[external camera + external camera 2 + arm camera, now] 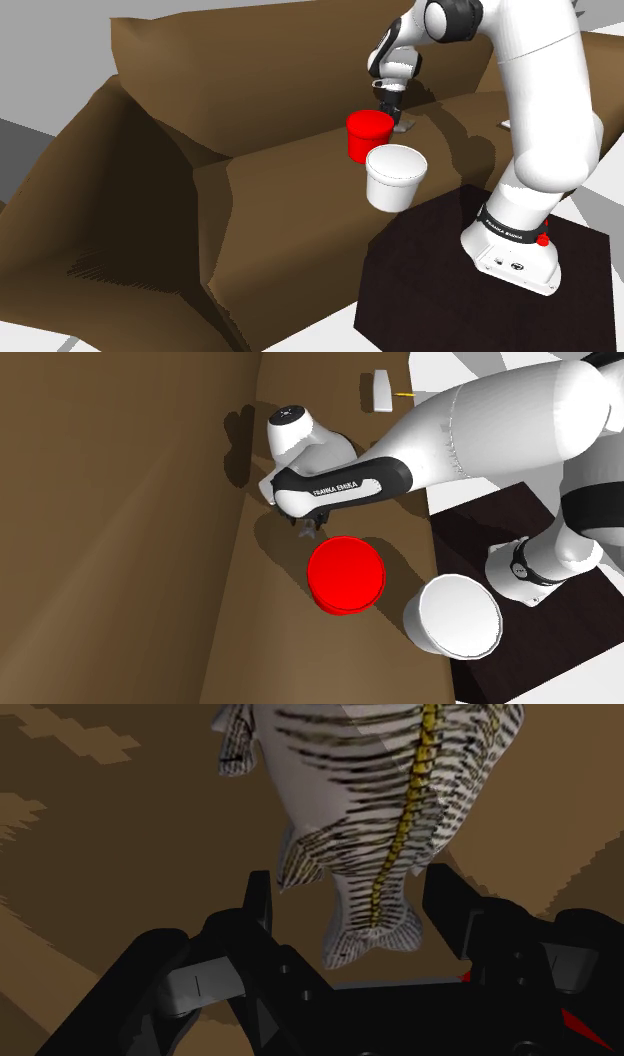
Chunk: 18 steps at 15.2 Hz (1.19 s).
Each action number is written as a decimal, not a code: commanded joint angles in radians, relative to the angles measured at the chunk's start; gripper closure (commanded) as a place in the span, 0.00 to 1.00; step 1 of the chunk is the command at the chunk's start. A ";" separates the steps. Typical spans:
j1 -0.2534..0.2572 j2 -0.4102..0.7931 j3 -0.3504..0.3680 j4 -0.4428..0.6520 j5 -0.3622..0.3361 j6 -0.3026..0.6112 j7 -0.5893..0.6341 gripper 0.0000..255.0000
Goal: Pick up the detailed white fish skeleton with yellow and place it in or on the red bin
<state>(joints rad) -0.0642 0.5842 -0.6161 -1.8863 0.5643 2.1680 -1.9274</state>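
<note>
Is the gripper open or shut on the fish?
Open. On the gripper, the fingers stand apart beside the fish tail, not clasping it.

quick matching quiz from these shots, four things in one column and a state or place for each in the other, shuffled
1. white fish skeleton with yellow spine
2. red round bin
3. white round bin
4. black two-finger claw

a. open, fingers apart
b. nearest the dark box stand
c. tail lying between the fingers, untouched
d. stands between the white bin and the claw

Pairs: 1-c, 2-d, 3-b, 4-a
</note>
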 commanded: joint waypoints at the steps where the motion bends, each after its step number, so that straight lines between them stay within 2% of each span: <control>1: 0.005 -0.015 -0.008 -0.001 -0.011 -0.012 0.007 1.00; 18: 0.056 -0.159 -0.081 0.037 -0.127 -0.161 0.091 1.00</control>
<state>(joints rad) -0.0119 0.4356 -0.6923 -1.8561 0.4465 2.0208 -1.8440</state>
